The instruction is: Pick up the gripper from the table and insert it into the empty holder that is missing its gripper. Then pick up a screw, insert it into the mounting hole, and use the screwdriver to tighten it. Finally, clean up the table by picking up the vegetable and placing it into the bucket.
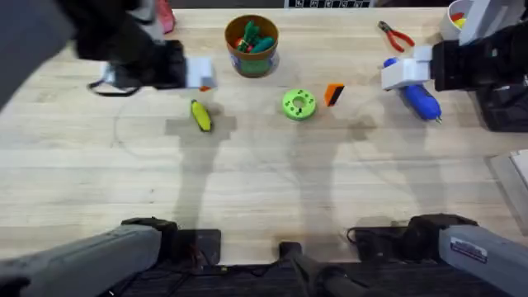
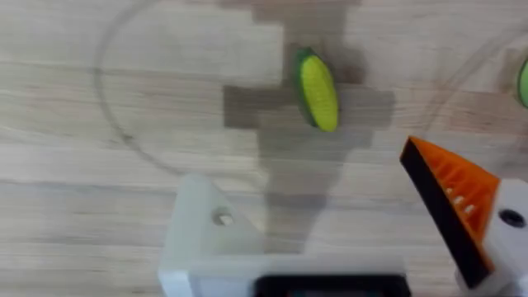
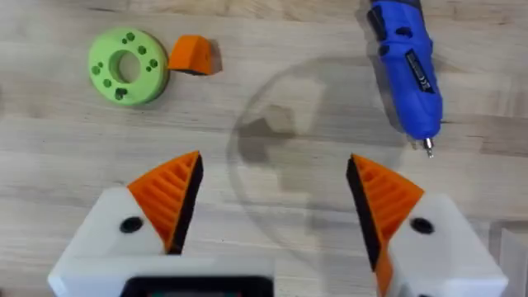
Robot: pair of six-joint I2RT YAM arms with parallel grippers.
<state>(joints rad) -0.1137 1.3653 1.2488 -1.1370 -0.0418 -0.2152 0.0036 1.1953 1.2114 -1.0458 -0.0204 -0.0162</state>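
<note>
The gripper, a loose orange wedge (image 1: 333, 93) (image 3: 191, 54), lies on the table right of a green disc (image 1: 299, 104) (image 3: 125, 66). My left gripper (image 1: 198, 74) (image 2: 301, 165) hovers open over the yellow, green-ended vegetable (image 1: 200, 115) (image 2: 318, 89). One of its fingers is the holder (image 2: 206, 231), a bare white base with a hole; the other carries an orange wedge (image 2: 450, 198). My right gripper (image 1: 404, 73) (image 3: 275, 161) is open above bare wood, the blue screwdriver (image 1: 417, 97) (image 3: 406, 66) just beside it. The brown-orange bucket (image 1: 252, 43) stands at the back centre.
Green and red toy pieces sit inside the bucket. Red-handled pliers (image 1: 396, 35) lie at the back right, near a white bowl (image 1: 456, 16) at the corner. The wide front half of the wooden table (image 1: 264, 190) is bare.
</note>
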